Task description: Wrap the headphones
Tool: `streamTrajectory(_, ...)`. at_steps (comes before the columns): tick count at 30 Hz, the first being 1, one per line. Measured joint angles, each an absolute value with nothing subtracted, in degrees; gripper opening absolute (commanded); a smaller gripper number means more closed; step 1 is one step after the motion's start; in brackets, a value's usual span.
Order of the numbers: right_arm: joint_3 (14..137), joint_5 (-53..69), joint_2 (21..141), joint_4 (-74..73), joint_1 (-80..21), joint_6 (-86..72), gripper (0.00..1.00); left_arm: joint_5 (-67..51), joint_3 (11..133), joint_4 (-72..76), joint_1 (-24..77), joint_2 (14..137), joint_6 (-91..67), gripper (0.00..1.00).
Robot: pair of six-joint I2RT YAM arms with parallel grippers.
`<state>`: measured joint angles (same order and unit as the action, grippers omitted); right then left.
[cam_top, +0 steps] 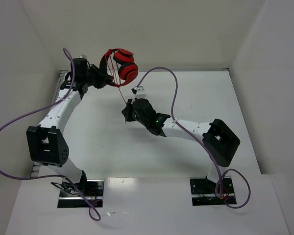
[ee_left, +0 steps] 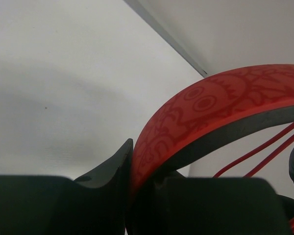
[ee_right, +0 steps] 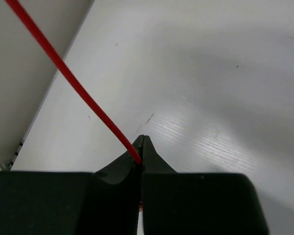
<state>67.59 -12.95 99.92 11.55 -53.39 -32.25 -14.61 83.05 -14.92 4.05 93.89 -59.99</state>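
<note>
Red and black headphones (cam_top: 123, 66) hang at the 11 o'clock corner of the white worktop (cam_top: 196, 98), gripped by the left gripper (cam_top: 105, 78), which reaches in from their 8 o'clock side in the overhead view. The left wrist camera shows that gripper (ee_left: 137, 171) clamped on the patterned red headband (ee_left: 210, 103), its black fingers (ee_left: 112, 161) pressed against either face of the band, with two strands of thin red cable (ee_left: 255, 154) running past at 4 o'clock. The right gripper (cam_top: 127, 104) sits at 6 o'clock of the headphones, near the middle of the worktop, its arm stretching away toward 4 o'clock. Seen from the right wrist, its tips (ee_right: 141, 147) are pressed together and pinch the red cable (ee_right: 73, 81), which runs taut from the tips up toward 11 o'clock. Thick purple robot cables (cam_top: 175, 93) loop over both arms.
</note>
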Motion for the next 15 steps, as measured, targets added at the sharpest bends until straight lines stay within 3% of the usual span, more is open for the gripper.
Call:
streamTrajectory(8,65.71,-16.05,101.21,18.39,-53.56,-30.46,0.01,-20.53,81.08,-14.48,3.75,89.82,-60.07,0.00)
streamTrajectory(15,55.40,-20.60,97.12,27.42,-53.10,-28.97,0.01,-22.00,74.15,-16.58,3.77,85.23,-55.83,0.00)
